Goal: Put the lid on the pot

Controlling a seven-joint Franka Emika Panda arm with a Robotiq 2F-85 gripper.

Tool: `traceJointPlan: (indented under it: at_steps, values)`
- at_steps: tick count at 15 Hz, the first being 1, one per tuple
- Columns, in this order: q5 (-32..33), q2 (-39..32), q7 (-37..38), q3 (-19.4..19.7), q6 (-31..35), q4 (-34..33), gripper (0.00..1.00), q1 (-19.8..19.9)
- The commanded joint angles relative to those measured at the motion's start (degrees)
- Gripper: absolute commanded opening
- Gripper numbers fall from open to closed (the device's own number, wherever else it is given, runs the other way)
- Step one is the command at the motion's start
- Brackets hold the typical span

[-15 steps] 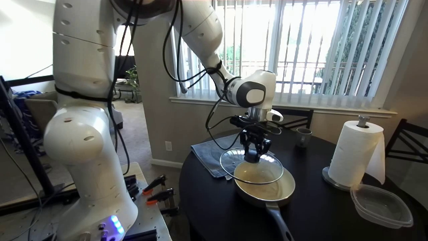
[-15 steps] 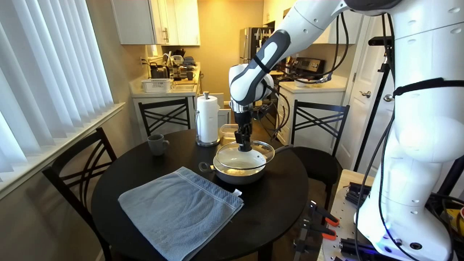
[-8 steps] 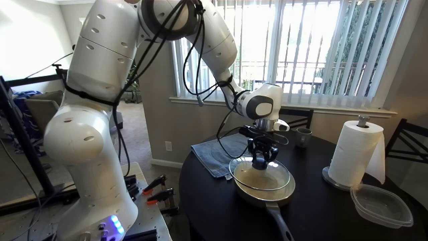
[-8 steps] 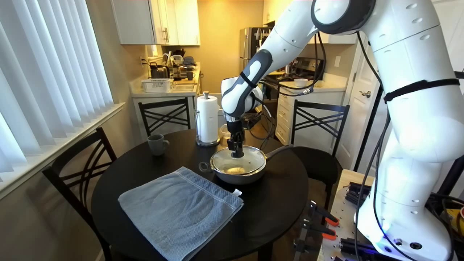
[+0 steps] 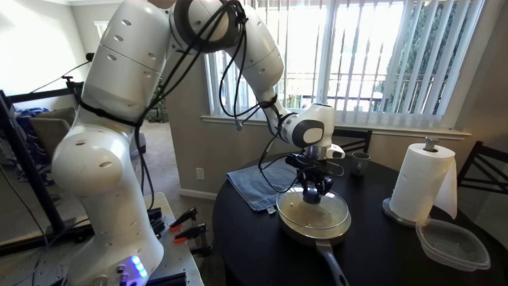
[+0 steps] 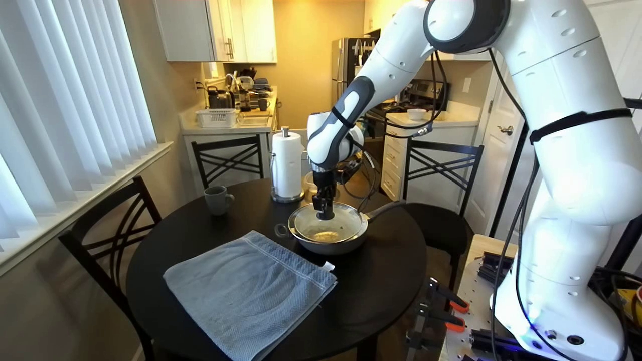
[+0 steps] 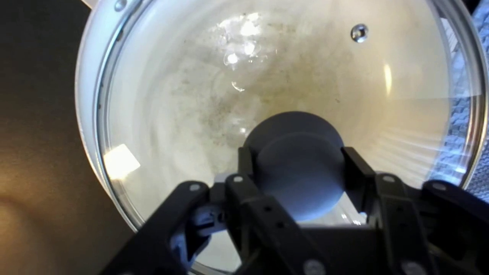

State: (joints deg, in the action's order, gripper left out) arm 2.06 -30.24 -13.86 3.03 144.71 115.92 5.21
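The round glass lid (image 5: 295, 212) with a metal rim is held over the pot (image 5: 293, 233), seen in both exterior views. My gripper (image 5: 312, 191) is shut on the lid's dark knob (image 7: 300, 179), with finger pads (image 7: 245, 162) on both sides of it. The lid sits slightly off centre, shifted away from the pot's long handle (image 5: 332, 263). In the wrist view the pot's pale rim (image 7: 87, 126) shows beyond the lid on the left, and towel shows through the glass on the right. I cannot tell whether the lid's rim touches the pot.
A blue-grey towel (image 6: 246, 296) lies beside the pot on the round dark table (image 6: 381, 296). A paper towel roll (image 5: 422, 182), a clear plastic container (image 5: 452, 244) and a grey mug (image 6: 218, 200) also stand on it. Chairs (image 6: 441, 170) surround the table.
My gripper has lowered the lid onto or close above the pot and moved it sideways toward the pot's centre. The lid has levelled from a clearer tilt. The pot has not moved.
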Motion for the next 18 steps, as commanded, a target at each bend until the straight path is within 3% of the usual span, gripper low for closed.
traceJointPlan:
  at_steps: [1, 11, 18]
  values:
    - [0.2, 2.2, 1.3, -0.4, 2.6, 2.7, 0.33, 0.8]
    - [-6.0, 5.1, -5.0, -6.5, 14.7, 10.7, 0.33, 8.0]
    - [-3.5, 7.2, -1.4, -4.3, 12.6, 12.5, 0.33, 6.0]
